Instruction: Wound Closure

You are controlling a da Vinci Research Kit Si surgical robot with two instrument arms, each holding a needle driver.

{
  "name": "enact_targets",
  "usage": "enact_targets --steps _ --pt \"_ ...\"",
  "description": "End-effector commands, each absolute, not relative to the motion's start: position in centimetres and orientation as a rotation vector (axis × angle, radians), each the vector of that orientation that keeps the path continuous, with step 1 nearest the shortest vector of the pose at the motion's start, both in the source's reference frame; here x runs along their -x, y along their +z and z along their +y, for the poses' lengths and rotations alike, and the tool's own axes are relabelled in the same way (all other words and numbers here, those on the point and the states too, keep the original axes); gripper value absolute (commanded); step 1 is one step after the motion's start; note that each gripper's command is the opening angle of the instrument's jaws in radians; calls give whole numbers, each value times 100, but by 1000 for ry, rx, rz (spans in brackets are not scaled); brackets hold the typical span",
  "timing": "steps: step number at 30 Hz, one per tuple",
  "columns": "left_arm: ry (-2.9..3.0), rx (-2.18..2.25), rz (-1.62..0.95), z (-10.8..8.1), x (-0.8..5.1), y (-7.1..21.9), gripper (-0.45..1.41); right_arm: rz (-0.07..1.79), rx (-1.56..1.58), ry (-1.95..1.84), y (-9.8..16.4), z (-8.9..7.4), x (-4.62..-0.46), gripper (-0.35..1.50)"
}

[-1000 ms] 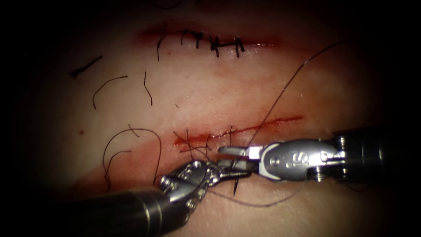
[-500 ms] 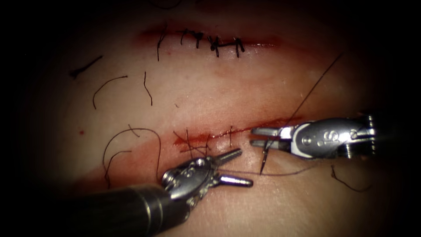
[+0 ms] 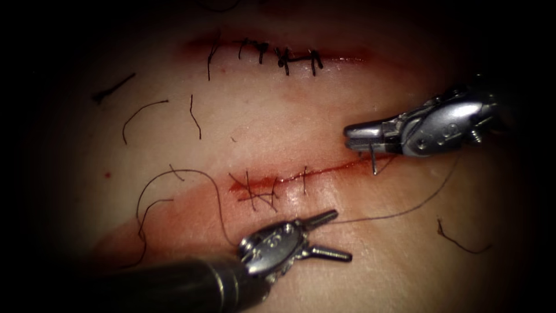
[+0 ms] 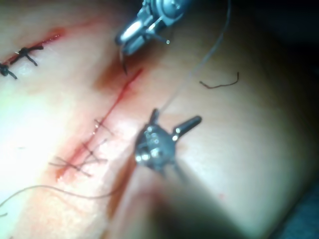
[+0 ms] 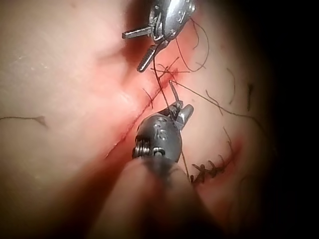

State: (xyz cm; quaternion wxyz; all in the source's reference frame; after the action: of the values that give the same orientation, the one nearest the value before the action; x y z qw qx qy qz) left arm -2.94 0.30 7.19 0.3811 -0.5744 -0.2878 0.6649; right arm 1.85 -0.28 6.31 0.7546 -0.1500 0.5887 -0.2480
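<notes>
My right tool point(image 3: 349, 136) hangs above the right end of the lower cut point(image 3: 347, 167), jaws shut on the curved needle point(image 3: 373, 162). A short length of needle points down from the jaws, free of the tissue point(image 3: 278, 127). Thread point(image 3: 405, 210) sweeps from behind this tool down and left to my left tool. My left tool point(image 3: 341, 235) lies just below the stitched part of the cut, jaws open and holding nothing. The left wrist view has its jaws point(image 4: 174, 119) spread beside the thread point(image 4: 199, 69). The right wrist view has the needle point(image 5: 173, 92) in the right tool point(image 5: 182, 112).
Three stitches point(image 3: 272, 194) cross the left half of the lower cut, with red fluid point(image 3: 191, 214) smeared beneath. A second, fully stitched cut point(image 3: 278, 55) lies farther back. Several cut thread ends point(image 3: 145, 113) lie on the left, and one point(image 3: 457, 237) at lower right.
My left jaws opened and let go of the needle. My right tool carried the needle up and to the right, away from the stitches, trailing thread. The left tool shifted slightly right.
</notes>
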Motion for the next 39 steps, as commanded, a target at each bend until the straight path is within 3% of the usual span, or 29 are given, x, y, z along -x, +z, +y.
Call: enact_targets --steps 1,11,39 --pt "1696 1469 -742 24 302 725 78 1297 335 -551 642 -25 -196 -35" --pt "1703 1465 -741 25 304 731 76 1314 327 -595 683 -28 -218 -35" --pt "1705 1462 -743 25 303 731 76 1254 326 -659 728 -48 -204 -35"
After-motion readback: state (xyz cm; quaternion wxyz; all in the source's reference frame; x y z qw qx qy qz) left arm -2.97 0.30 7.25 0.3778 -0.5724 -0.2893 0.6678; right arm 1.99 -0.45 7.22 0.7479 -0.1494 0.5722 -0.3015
